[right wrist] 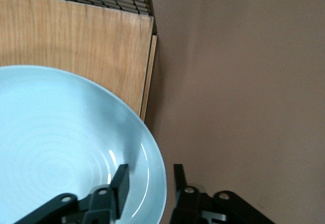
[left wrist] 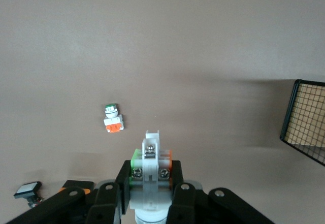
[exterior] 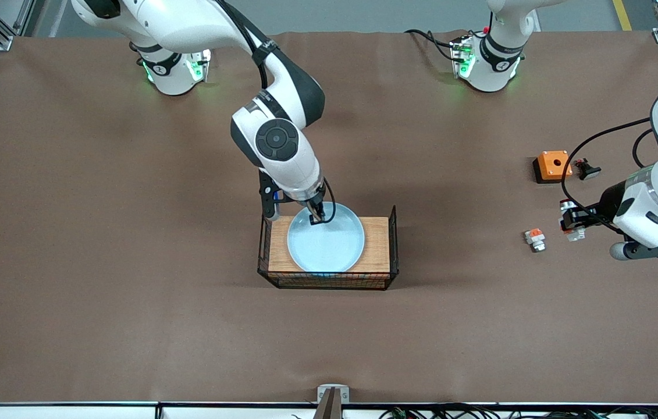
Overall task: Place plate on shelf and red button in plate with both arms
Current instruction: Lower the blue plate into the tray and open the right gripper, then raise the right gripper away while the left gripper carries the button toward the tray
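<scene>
Two end effectors are at work. The right end effector [exterior: 318,216] sits at the rim of the plate [exterior: 329,244], its fingers [right wrist: 120,181] parted on either side of the rim without pinching it. The plate rests on the wooden board [exterior: 376,244] in the wire basket [exterior: 394,244]. The left end effector [exterior: 572,224] is clenched on the red button [left wrist: 151,176], over the table [exterior: 131,262] toward the left arm's end, near a shorter white part [exterior: 534,239] and an orange box [exterior: 552,165].
</scene>
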### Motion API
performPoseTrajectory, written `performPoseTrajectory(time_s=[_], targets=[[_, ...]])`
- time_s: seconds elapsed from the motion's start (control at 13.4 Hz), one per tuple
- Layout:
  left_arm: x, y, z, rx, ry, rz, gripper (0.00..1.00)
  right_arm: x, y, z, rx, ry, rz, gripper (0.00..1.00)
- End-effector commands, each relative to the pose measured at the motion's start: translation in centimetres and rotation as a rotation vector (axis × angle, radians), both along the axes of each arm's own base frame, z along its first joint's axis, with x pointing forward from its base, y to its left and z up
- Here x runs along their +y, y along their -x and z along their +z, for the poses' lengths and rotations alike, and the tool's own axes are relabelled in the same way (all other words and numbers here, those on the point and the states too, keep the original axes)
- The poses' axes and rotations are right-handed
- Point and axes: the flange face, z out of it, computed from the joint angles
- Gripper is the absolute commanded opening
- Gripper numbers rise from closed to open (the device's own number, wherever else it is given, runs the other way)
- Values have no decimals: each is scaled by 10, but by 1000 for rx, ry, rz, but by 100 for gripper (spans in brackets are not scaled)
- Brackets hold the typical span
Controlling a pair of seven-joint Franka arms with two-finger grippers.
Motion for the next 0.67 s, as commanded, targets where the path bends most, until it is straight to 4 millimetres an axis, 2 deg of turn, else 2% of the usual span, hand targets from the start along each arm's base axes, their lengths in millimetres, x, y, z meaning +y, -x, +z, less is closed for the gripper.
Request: performPoseTrajectory(time_s=[0.0,0.07,0.3,0.52,0.6], targets=[[-12,3,9,12,18,32,0,0,-5,14,-19,-1,1,100],[-14,3,9,12,20,37,0,-2,-5,24,-22,-9,-2,100],[-22,-1,19,2,32,44,0,-11,11,76,7,13,17,100],[-37,2,17,31,39,76,0,-26,34,145,0,16,54,100],[-41,2,18,31,39,85,0,-35,45,165,12,34,136,100]])
